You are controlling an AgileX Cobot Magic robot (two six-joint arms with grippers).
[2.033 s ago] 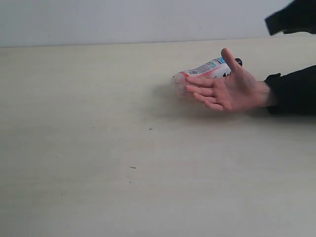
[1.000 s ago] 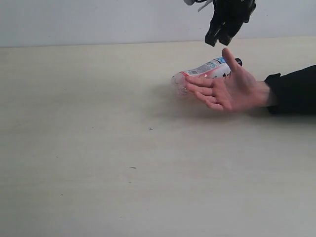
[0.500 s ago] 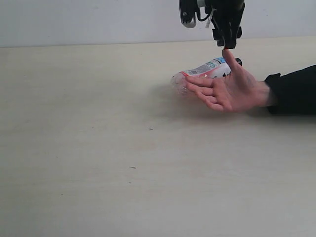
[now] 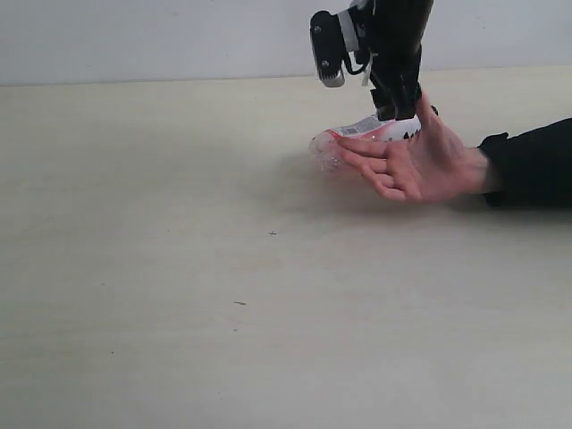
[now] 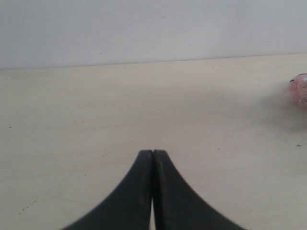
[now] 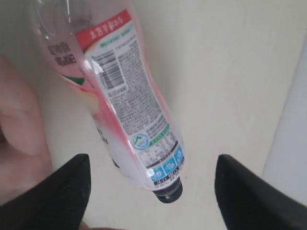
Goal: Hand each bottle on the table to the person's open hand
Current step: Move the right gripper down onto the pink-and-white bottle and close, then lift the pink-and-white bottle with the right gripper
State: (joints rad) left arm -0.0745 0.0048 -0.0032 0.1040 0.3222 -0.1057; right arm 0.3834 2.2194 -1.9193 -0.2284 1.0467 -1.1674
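One bottle (image 4: 350, 133) lies on its side on the table (image 4: 223, 268), clear with a pinkish white label and a black cap (image 6: 169, 191). The person's open hand (image 4: 420, 161) rests palm up just in front of it and hides part of it. My right gripper (image 4: 398, 107) hangs directly over the bottle's cap end, close to the thumb. In the right wrist view its jaws (image 6: 151, 160) stand open on either side of the bottle (image 6: 129, 96), not touching it, with the hand (image 6: 19, 124) beside one finger. My left gripper (image 5: 153, 152) is shut and empty, high over bare table; the bottle's base (image 5: 300, 89) shows far off.
The person's black sleeve (image 4: 532, 165) lies along the right edge of the table. A pale wall (image 4: 179, 36) runs behind the table's far edge. A few tiny dark specks (image 4: 272, 233) dot the surface.
My right gripper has come in from the upper right and dropped down to just above the bottle, its jaws spreading wider. The hand and bottle have stayed put.
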